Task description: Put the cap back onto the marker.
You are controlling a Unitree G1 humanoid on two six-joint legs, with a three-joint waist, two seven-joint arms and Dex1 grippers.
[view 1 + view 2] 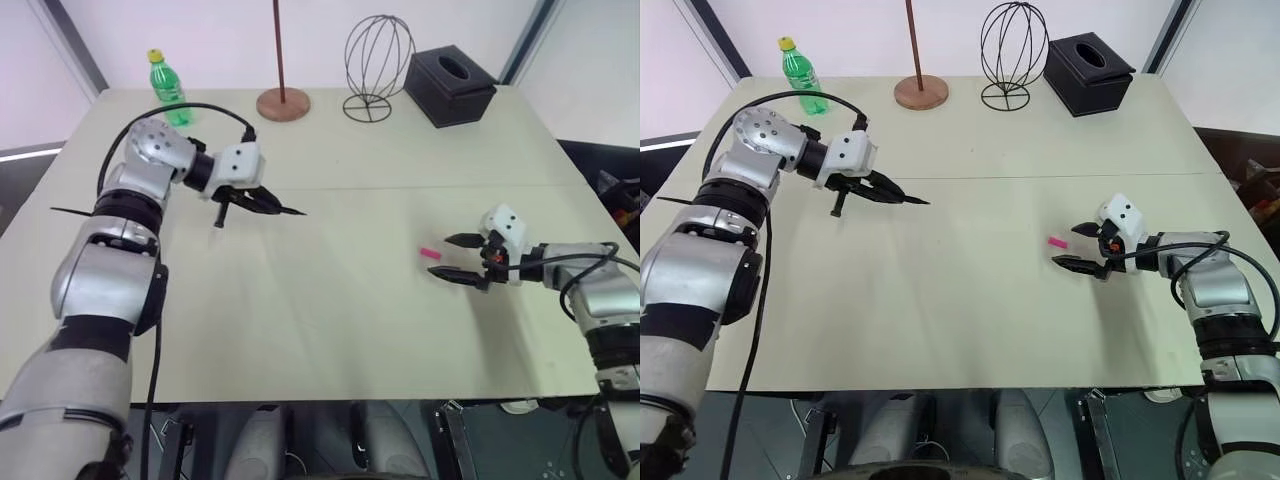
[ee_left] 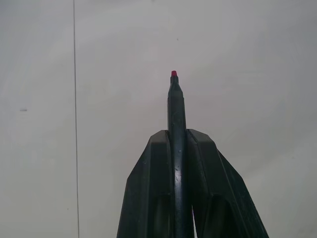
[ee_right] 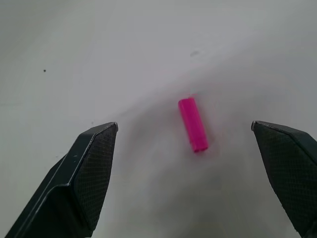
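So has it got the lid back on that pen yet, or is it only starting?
Partway. Done: the left tool is shut on the marker, lifted off the table. In hand: the right tool is wide open, the pink cap lying between its fingers, not gripped. Left: grab the cap, push it on the tip.

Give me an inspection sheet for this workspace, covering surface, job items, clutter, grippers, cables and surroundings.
Surface: pale table, seam line across it.
Job's things: marker clamped in the left gripper, pink tip bare; cap lying on the table.
Clutter: green bottle, brown rod on round base, wire frame, black tissue box, all along the far edge.
Grippers: left gripper shut on the marker; right gripper open, fingers either side of the cap, not touching.
Cables: black cable looping over the left arm.
Surroundings: pale walls.
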